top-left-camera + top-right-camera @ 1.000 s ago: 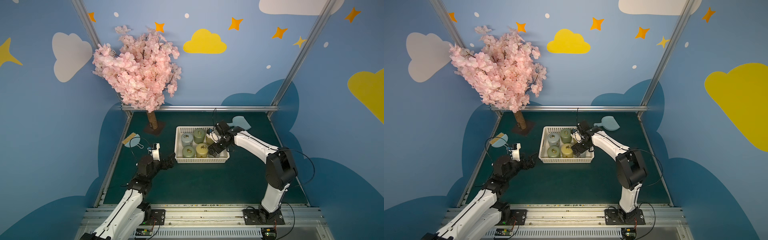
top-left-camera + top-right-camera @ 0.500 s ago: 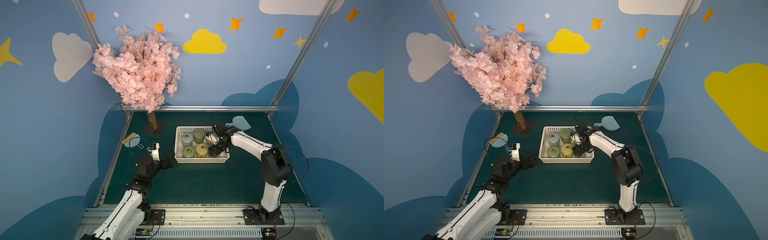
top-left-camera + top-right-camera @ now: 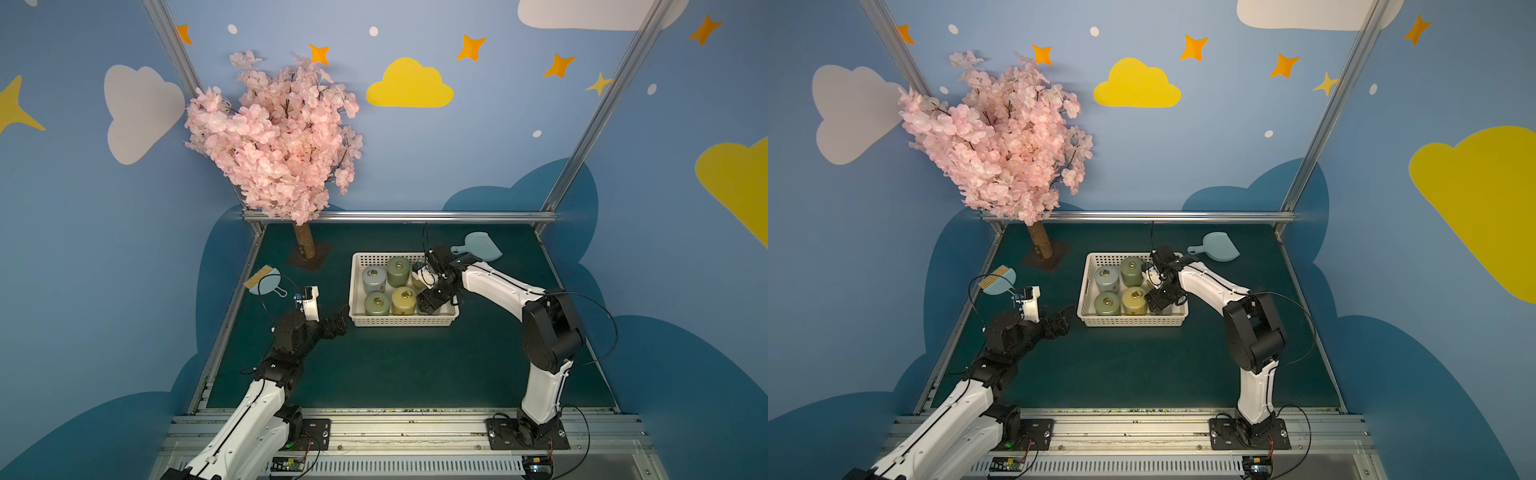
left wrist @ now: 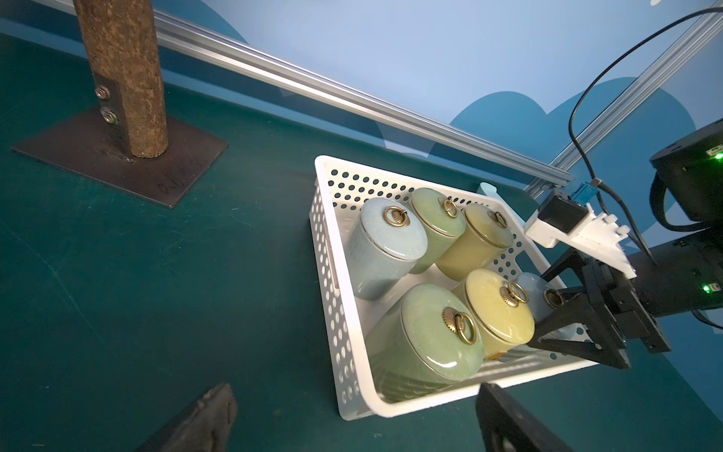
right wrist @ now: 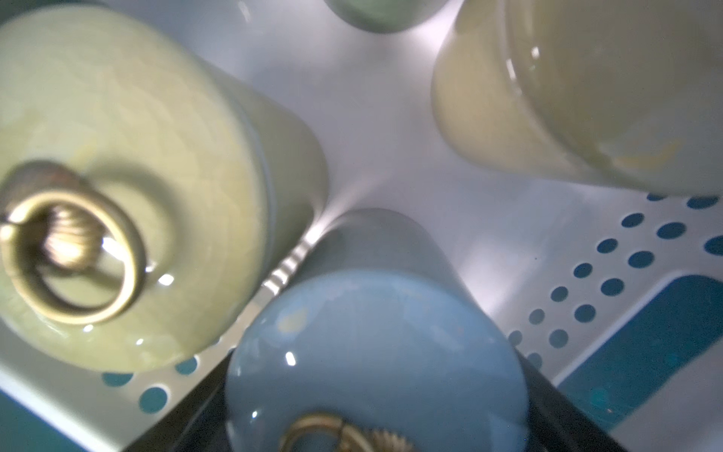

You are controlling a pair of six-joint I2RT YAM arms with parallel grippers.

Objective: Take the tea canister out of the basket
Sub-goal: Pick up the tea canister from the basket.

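basket (image 3: 403, 320) white, perforated | blue canister (image 5: 371, 352) | green canister (image 4: 426, 344) | yellow canister (image 4: 497, 309) | table (image 3: 395, 365) teal

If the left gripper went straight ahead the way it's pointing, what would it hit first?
Most likely the near corner of the white basket, with a green canister just inside. The left gripper is open; the gap looks small.

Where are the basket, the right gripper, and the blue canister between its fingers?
basket (image 3: 403, 320): in a top view, front wall.
right gripper (image 4: 536, 310): left wrist view, midway between fingertips.
blue canister (image 5: 375, 352): right wrist view, lid.
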